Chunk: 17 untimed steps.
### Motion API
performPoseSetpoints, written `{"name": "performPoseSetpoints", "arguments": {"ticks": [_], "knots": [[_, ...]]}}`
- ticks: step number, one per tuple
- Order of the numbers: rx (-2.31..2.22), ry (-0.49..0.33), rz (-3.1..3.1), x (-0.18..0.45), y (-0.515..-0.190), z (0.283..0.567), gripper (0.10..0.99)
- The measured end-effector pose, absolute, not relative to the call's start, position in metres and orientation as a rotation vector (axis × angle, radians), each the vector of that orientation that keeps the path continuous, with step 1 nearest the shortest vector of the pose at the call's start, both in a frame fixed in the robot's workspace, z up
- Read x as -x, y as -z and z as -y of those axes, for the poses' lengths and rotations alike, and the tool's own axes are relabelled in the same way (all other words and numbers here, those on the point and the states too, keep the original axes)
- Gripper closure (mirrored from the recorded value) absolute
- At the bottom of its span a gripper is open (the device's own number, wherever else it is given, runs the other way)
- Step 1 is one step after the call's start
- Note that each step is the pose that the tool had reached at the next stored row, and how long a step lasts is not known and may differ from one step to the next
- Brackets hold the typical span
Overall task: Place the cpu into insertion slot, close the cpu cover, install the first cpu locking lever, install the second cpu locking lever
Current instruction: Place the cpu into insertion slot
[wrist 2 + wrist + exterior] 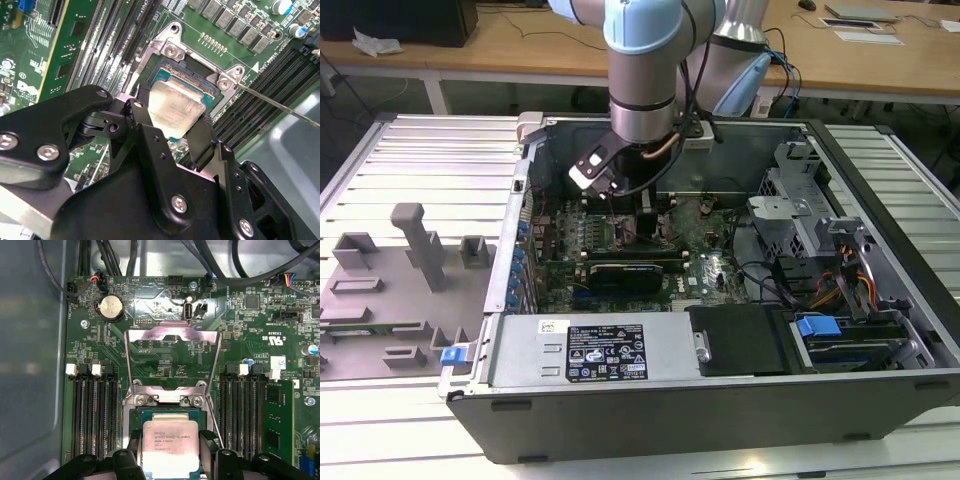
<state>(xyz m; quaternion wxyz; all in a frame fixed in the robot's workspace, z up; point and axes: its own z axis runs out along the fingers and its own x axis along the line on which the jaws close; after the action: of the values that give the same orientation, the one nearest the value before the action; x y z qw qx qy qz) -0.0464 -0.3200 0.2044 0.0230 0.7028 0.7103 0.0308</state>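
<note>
We judge step one in hand: the gripper [171, 441] pinches the cpu [169, 450] between its fingers [209, 445] over the insertion slot [161, 415], cpu cover [172, 334] raised; seating needs square alignment.

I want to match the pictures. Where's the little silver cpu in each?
Exterior view: beneath the arm, over the green board.
First wrist view: cpu between the jaws, beside two silver screws.
Second wrist view: cpu between the jaws, over the insertion slot.
Shared landmark: those screws.
</note>
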Motion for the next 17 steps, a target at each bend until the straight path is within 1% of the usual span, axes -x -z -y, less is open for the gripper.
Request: {"name": "performPoseSetpoints", "arguments": {"ticks": [17], "knots": [[-2.178, -0.095, -2.198, 0.0475, -0.1994, 0.3188, 0.545]]}}
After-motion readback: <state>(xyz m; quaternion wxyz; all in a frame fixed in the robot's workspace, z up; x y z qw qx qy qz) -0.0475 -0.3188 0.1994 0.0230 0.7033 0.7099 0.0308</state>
